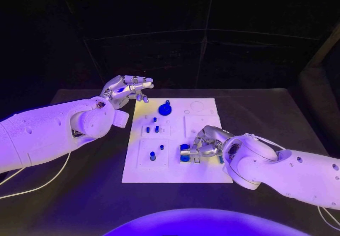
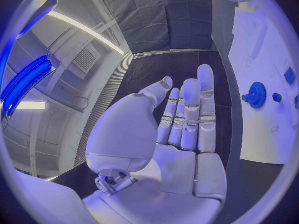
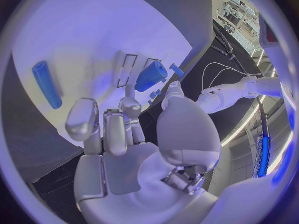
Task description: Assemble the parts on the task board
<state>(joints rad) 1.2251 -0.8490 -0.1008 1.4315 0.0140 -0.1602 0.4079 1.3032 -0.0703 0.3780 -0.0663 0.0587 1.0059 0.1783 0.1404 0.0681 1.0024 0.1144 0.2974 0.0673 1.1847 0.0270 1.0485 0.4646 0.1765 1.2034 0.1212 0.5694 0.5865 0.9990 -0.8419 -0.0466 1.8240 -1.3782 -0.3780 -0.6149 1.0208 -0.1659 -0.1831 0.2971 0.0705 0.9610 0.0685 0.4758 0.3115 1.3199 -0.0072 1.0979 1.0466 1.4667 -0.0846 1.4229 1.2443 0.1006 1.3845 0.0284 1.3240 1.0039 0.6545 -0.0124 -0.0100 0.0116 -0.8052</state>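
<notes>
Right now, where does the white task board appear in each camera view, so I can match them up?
Head view: the task board lies mid-picture on the black table.
Left wrist view: the task board lies beside and beyond the left hand.
Right wrist view: the task board spreads beyond the fingers of the right hand.
Shared landmark: the black table bordering the board.

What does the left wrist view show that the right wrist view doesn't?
Left wrist only: the left hand, fingers straight and holding nothing, and a blue gear on the white board. Right wrist only: the right hand with fingers curled by a blue cone-shaped part, and a blue cylinder lying flat. Both share the board and black table.
</notes>
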